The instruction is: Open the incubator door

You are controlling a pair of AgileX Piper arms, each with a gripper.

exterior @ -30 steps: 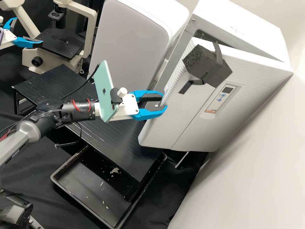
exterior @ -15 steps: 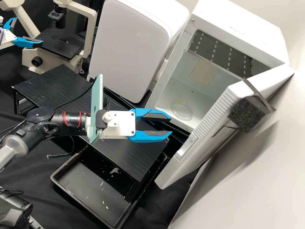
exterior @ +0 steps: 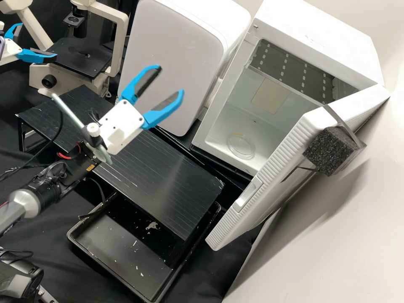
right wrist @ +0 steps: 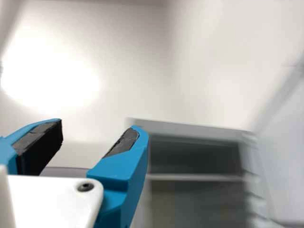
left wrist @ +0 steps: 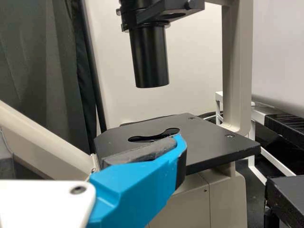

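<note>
Incubator door point(exterior: 266, 173) stood open
Right gripper point(exterior: 171, 78), fingers spread, hung well apart from it; left gripper point(exterior: 38, 41) had spread fingers

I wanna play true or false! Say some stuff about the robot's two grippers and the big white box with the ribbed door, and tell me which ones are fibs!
1. The boxy white incubator has its ribbed white door open. True.
2. The blue-and-white right gripper is squeezing the door. False: its jaws are apart, away from the door.
3. A dark, speckled block is on the door's outside. True.
4. The blue-and-white left gripper is inside the incubator. False: it's by the cream microscope.
</note>
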